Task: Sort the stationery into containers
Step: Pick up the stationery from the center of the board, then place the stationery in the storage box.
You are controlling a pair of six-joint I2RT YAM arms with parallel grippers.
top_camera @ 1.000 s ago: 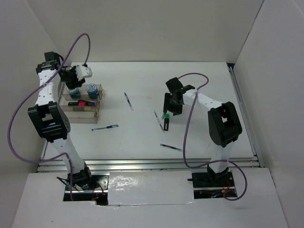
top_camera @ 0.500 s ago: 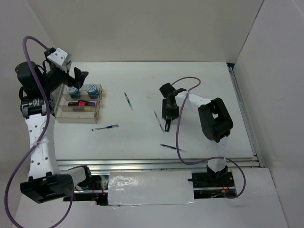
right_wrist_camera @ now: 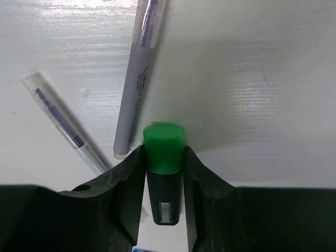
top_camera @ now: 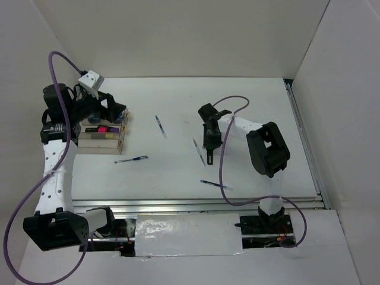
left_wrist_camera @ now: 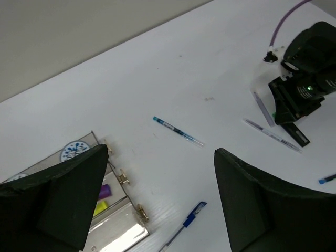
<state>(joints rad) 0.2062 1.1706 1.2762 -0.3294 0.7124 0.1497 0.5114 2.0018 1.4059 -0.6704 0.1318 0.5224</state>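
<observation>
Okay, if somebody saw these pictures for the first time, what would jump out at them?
First, the green-capped highlighter, pinched on the table between the right gripper's fingers mid-table, with a grey pen just beside it. Then the left gripper, which hangs wide open over the clear organizer box at the table's left side.

A green-capped black highlighter [right_wrist_camera: 164,173] lies flat beside a thin grey pen [right_wrist_camera: 137,79]; the clear compartmented box [top_camera: 101,144] holds a pink-capped highlighter [top_camera: 102,129].

Top view: left gripper [top_camera: 116,108] covers organizer box [top_camera: 101,142] far compartments, contents there hidden. Left wrist: box cut by bottom edge. Right wrist: grey pen [right_wrist_camera: 137,79] cut off at top.
</observation>
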